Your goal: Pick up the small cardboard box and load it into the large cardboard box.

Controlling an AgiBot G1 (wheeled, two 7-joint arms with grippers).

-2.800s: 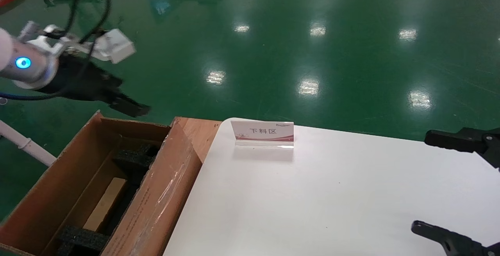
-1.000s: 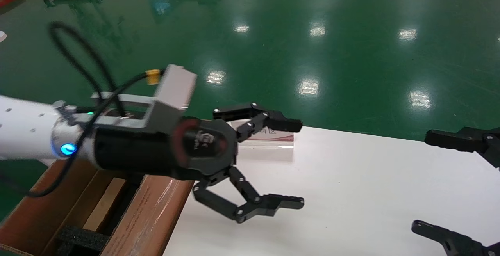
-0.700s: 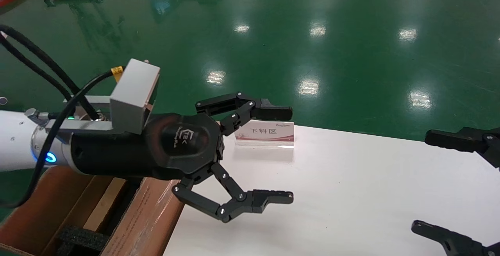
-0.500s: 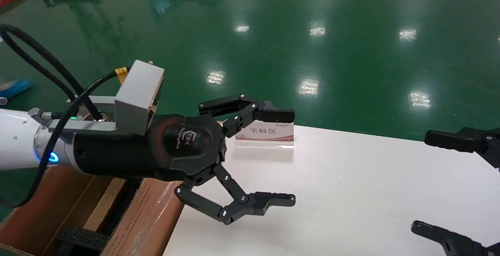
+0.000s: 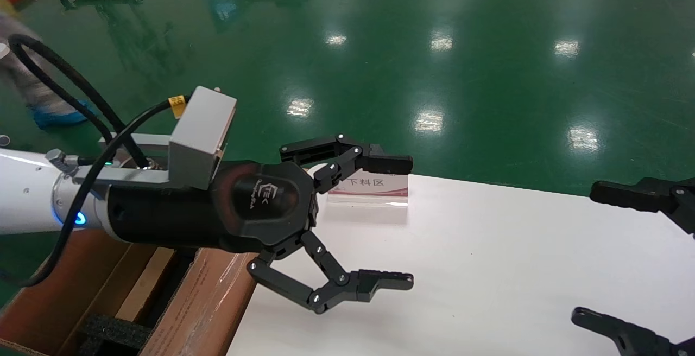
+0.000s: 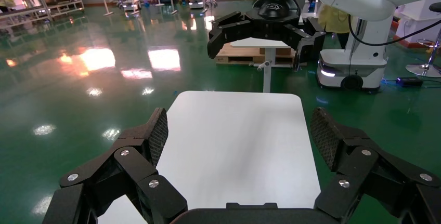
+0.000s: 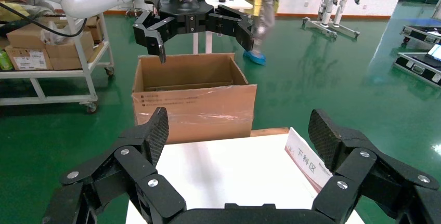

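The large cardboard box stands open off the table's left end, with a black foam block inside; it also shows in the right wrist view. On its floor lies a flat light-brown piece, apparently the small cardboard box, almost all in view just below my left arm. My left gripper hovers open and empty over the left part of the white table; its pads frame bare tabletop. My right gripper hangs open and empty at the table's right edge.
A small white sign with red trim stands at the table's far edge, partly behind my left gripper's upper finger. Green floor lies all around. A person walks past at the far left. A cart with cartons stands beyond the large box.
My left arm swung from above the large box's far end across to the table with its gripper open, then crept slightly right. The right gripper has not moved.
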